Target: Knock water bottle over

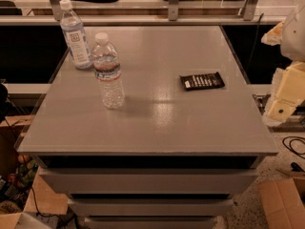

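The water bottle [108, 70] is a clear ribbed plastic bottle with a white cap and a narrow reddish-blue band label. It stands upright on the left part of the grey table top [157, 123]. My gripper [285, 97] shows as pale cream parts at the right edge of the view, just off the table's right side. It is far from the bottle and touches nothing on the table.
A taller, slimmer bottle with a large white-blue label [75, 35] stands upright behind and to the left of the water bottle. A dark flat snack bar [202, 81] lies on the right of the table. Cardboard boxes [283, 202] and cables lie on the floor.
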Robot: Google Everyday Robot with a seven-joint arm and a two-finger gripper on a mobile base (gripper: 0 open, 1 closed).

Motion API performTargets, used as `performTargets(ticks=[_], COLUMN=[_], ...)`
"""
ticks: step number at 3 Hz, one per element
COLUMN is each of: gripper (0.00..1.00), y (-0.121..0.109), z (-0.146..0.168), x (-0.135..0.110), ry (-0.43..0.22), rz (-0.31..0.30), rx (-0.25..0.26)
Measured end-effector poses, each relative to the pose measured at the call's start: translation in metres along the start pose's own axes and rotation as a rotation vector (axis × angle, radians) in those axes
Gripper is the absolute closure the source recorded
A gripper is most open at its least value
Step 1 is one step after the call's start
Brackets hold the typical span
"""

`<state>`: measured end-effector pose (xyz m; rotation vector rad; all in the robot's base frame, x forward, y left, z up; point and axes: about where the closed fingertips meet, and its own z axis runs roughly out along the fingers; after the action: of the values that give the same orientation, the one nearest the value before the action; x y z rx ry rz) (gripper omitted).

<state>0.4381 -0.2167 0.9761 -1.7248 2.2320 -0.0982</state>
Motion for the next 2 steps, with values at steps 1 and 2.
performTargets(ticks=[1,2], gripper=[0.0,0.0], y=[0.0,-0.0021], z=[0.0,-0.0009], x=[0.0,-0.0023], ry=[0.0,-0.031], rz=[0.0,0.008], rx=[0.0,-0.009])
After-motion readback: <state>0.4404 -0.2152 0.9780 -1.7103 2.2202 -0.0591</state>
